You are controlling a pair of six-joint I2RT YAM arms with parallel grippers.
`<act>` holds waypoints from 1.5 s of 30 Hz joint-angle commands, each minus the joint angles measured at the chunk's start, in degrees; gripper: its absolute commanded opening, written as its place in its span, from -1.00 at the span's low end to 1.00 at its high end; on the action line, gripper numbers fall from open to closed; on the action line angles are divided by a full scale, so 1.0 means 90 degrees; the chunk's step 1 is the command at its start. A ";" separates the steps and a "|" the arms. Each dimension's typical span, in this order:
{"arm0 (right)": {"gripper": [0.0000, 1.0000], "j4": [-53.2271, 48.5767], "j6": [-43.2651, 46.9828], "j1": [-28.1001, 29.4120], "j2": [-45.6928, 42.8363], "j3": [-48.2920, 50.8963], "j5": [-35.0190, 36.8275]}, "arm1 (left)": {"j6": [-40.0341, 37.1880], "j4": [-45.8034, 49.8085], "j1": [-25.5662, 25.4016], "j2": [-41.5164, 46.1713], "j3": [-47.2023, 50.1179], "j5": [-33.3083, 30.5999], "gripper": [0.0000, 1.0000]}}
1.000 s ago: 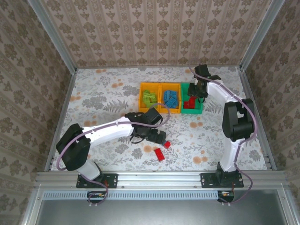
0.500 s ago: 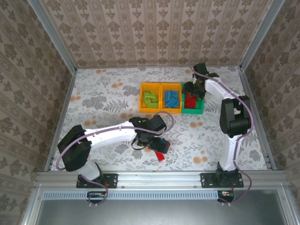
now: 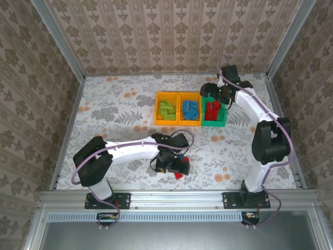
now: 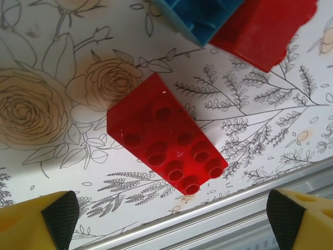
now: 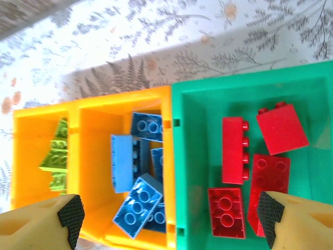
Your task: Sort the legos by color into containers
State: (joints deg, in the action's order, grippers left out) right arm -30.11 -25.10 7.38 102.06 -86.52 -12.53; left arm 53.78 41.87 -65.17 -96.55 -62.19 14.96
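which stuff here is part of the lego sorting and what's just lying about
Job: loose red studded plastic brick on the table; blue plastic brick and another red one nearby; green plastic bin of red bricks; middle orange-yellow plastic bin of blue bricks; left orange-yellow plastic bin of lime green bricks.
Not the job: floral table cover; aluminium edge rail.
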 commanded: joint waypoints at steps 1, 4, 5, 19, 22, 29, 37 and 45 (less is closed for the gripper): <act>0.80 0.0257 -0.0054 -0.0019 -0.0390 0.0251 -0.0214 | 0.0363 0.0388 0.0032 -0.0386 -0.0428 -0.0091 0.88; 0.81 0.0273 0.0031 -0.0019 -0.0649 0.0512 -0.0200 | 0.0338 0.0550 0.0059 -0.0819 -0.0792 -0.0031 0.81; 0.81 0.0288 0.0066 -0.0020 -0.0731 0.0622 -0.0167 | 0.0343 0.0588 0.0064 -0.0948 -0.0878 0.0018 0.79; 0.86 0.0356 0.0786 -0.0116 -0.1977 0.1864 0.0210 | 0.0607 0.0810 0.0263 -0.1557 -0.1169 -0.0133 0.21; 0.86 0.0362 0.0805 -0.0125 -0.2088 0.1928 0.0254 | 0.0577 0.0892 0.0282 -0.1540 -0.1186 -0.0211 -0.02; 0.86 0.0326 0.0806 -0.0126 -0.2189 0.1984 0.0240 | 0.0467 0.0966 0.0356 -0.1386 -0.1087 -0.0473 -0.33; 0.82 0.0445 0.0794 -0.0117 -0.2443 0.2523 0.0108 | -0.0060 0.1733 0.0685 -0.0715 -0.1345 -0.1345 -0.44; 0.79 0.0702 0.0536 -0.0112 -0.3166 0.3480 0.0211 | -0.1478 0.2523 0.1044 -0.0803 -0.3324 -0.2387 -0.43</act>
State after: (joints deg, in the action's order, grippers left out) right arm -25.54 -18.72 6.57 76.31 -57.91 -11.14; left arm 47.90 60.20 -56.40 -103.88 -85.73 -1.08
